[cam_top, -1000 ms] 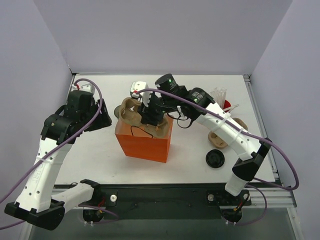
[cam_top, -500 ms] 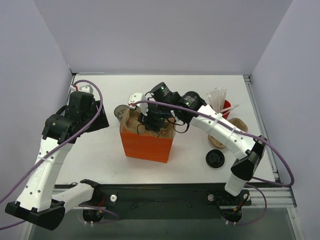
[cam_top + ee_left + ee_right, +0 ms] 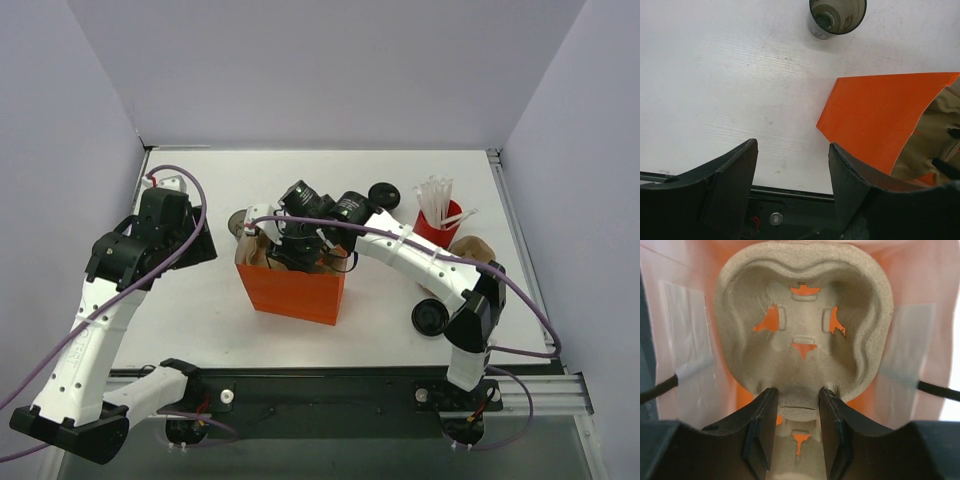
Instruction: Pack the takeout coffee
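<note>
The takeout coffee [image 3: 383, 193], a small dark cup with a black lid, stands on the table behind the right arm. An orange paper bag [image 3: 292, 293] stands open in the middle and also shows in the left wrist view [image 3: 880, 117]. My right gripper [image 3: 291, 254] reaches down into the bag. In the right wrist view it [image 3: 797, 392] is shut on the middle ridge of a brown pulp cup carrier [image 3: 802, 340], which sits inside the bag. My left gripper [image 3: 792, 152] is open and empty, left of the bag [image 3: 198, 242].
A lidless dark see-through cup [image 3: 239, 222] stands just left of the bag's back corner and also shows in the left wrist view [image 3: 837, 16]. A flat black lid disc [image 3: 431, 317] lies at the front right. A red cup of white straws [image 3: 438, 220] and another pulp carrier [image 3: 472, 250] are at the right.
My right gripper has moved down, lowering the cup carrier into the orange bag. The lidded cup behind the arm has come into view. The left arm has barely moved.
</note>
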You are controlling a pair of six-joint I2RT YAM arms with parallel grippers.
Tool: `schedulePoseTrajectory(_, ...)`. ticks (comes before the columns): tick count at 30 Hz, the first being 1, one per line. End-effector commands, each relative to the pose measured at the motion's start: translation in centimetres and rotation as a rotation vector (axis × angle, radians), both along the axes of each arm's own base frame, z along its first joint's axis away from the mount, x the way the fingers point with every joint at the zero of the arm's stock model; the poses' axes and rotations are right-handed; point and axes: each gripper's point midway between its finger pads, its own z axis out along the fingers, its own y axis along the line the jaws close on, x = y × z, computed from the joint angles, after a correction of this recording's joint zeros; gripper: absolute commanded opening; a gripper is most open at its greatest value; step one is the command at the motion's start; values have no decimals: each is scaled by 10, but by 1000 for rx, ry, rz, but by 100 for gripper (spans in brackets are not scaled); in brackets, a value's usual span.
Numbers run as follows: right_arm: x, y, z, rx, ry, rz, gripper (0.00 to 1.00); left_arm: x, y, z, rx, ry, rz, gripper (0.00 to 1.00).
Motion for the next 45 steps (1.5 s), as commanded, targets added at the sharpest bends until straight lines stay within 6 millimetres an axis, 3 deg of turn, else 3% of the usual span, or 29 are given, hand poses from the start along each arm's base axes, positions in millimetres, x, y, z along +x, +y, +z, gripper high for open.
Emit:
schedulePoseTrajectory(1, -3, -10, -11, -63, 5, -19, 22, -3, 7, 5, 23, -28, 4, 68)
schedulePoseTrajectory(15, 3, -20, -62, -183, 55, -96, 22, -12, 11, -3, 49, -13, 2, 68)
schedulePoseTrajectory(20, 0, -26, -85, -215, 103, -144, 25, -10, 11, -3, 57, -22, 3, 68)
schedulePoseTrajectory(26, 15, -24, -93, -167, 85, -198, 39, -10, 13, -3, 76, -14, 3, 69)
schedulePoseTrajectory(30, 24, -23, -80, -138, 49, -211, 57, -8, 16, 3, 97, -23, 3, 70)
schedulePoseTrajectory(33, 26, -21, -61, -102, 20, -215, 63, -5, 13, 5, 91, -29, -11, 72)
schedulePoseTrajectory(38, 23, -25, -23, -44, -8, -232, 63, -2, 0, 5, 57, -22, -69, 82)
schedulePoseTrajectory(41, 22, -29, 2, -9, -27, -259, 62, 4, -12, 20, 3, -84, -116, 90)
schedulePoseTrajectory(45, 16, -30, 40, 71, -25, -289, 60, 20, -28, 42, -30, -175, -194, 91)
